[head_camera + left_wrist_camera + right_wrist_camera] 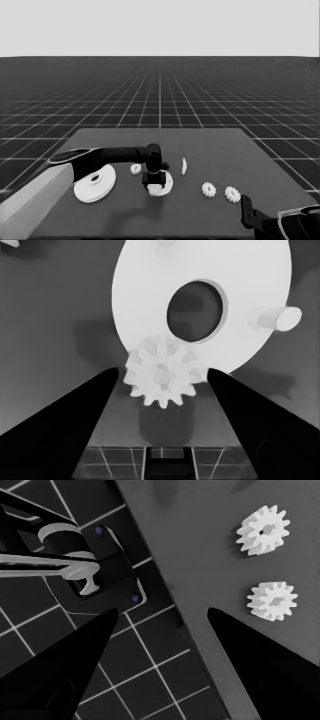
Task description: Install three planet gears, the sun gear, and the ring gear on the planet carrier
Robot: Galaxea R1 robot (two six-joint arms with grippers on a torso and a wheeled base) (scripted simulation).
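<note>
My left gripper (155, 186) reaches in from the left and hangs over the planet carrier, the smaller round part (168, 181), near the table's middle. One planet gear (162, 372) sits at that part's rim (150, 300), between my open fingers (90, 405), with a thin gap on each side. Two bare pegs (275, 318) stand on the part beside its centre hole. The ring gear, the larger round part (95, 183), lies to the left under my forearm. Another gear (135, 169) lies between the two round parts. Two gears (208, 189) (232, 194) lie further right. My right gripper (246, 206) waits open at the lower right corner.
A thin white piece (184, 166) stands on edge right of the smaller round part. In the right wrist view, the two right-hand gears (263, 530) (272, 600) lie near the table's edge, with dark machinery (85, 565) over the floor grid beyond it.
</note>
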